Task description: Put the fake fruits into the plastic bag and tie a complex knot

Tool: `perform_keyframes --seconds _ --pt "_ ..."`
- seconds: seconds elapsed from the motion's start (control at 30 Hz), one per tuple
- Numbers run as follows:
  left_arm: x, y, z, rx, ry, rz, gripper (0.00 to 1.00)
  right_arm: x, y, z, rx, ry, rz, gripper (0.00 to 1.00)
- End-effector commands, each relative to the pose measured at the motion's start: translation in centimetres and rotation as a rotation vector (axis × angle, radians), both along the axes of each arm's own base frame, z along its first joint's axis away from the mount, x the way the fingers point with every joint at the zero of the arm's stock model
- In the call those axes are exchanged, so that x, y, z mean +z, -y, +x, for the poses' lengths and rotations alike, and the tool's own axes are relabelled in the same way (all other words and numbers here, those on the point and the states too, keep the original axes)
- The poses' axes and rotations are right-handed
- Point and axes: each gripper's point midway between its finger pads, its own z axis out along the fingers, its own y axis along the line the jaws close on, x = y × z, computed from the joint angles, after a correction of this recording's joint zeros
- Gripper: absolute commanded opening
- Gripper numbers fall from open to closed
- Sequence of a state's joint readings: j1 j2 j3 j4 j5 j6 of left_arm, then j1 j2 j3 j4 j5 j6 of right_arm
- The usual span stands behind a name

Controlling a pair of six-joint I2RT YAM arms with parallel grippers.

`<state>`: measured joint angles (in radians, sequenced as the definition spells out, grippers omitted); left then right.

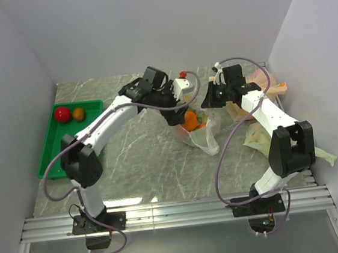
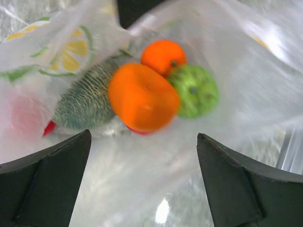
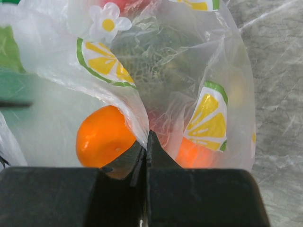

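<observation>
The plastic bag (image 1: 201, 136) lies mid-table, clear with lemon prints (image 3: 208, 116). Inside it the left wrist view shows several fake fruits: a big orange one (image 2: 142, 97), a smaller orange one (image 2: 163, 56), a light green one (image 2: 194, 90) and a dull green textured piece (image 2: 87, 99). My left gripper (image 2: 143, 138) stands open just above them in the bag's mouth, holding nothing. My right gripper (image 3: 147, 137) is shut on the bag's rim, with an orange fruit (image 3: 104, 137) beside its tips. A red fruit (image 1: 62, 114) and an orange fruit (image 1: 79, 114) sit in the green tray (image 1: 50, 151).
The green tray is at the left wall. An orange-tinted bag (image 1: 262, 81) and a pale green bag (image 1: 324, 156) lie at the right, around the right arm. A small red object (image 1: 183, 74) shows behind the left wrist. White walls enclose three sides.
</observation>
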<state>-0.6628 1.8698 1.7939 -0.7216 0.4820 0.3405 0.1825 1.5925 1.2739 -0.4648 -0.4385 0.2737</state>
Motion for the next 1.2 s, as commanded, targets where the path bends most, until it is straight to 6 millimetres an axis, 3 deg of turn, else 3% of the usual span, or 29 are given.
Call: perform_keyframes --seconds 0.0,0.13,0.23,0.37,0.4,0.43,0.5,0.53,0.7,0.73,1.0,1.17 --pt "3.8 -0.7 -3.1 -0.147 0.135 -0.052 0.99 2.1 -0.2 1.4 -0.001 0.060 0.024 0.00" --pt "4.8 -2.0 -7.2 -0.335 0.272 -0.136 0.99 1.9 -0.2 1.2 0.007 0.063 0.020 0.00" --pt "5.0 -1.8 -10.0 -0.537 0.373 -0.212 0.99 1.5 -0.5 1.0 0.017 0.051 0.032 0.00" --pt "5.3 -1.0 -11.5 -0.650 0.481 -0.252 0.99 1.6 -0.9 0.8 0.032 0.040 0.057 0.00" --pt "5.9 -0.4 -11.2 -0.688 0.602 -0.252 0.99 1.7 -1.0 0.8 0.037 0.041 0.061 0.00" --pt "5.3 -0.2 -12.3 -0.721 0.668 -0.236 0.99 1.7 -1.1 0.8 0.041 0.039 0.064 0.00" --pt "4.9 0.6 -12.6 -0.769 0.848 -0.251 0.99 1.6 -1.3 0.7 0.050 0.033 0.075 0.00" --pt "5.5 1.0 -13.5 -0.789 0.913 -0.266 0.99 1.5 -1.4 0.7 0.050 0.028 0.077 0.00" --pt "5.0 3.0 -14.2 -0.834 1.082 -0.293 0.99 1.0 -1.8 0.4 0.063 0.012 0.085 0.00" --pt "6.1 3.8 -14.3 -0.822 1.146 -0.327 0.99 1.0 -1.9 0.4 0.069 0.014 0.084 0.00" --pt "5.5 5.7 -14.3 -0.850 1.247 -0.340 0.99 0.6 -2.6 0.2 0.092 0.006 0.085 0.00" --pt "3.7 6.3 -14.4 -0.932 1.235 -0.317 0.99 0.4 -3.0 0.1 0.106 0.007 0.082 0.00"
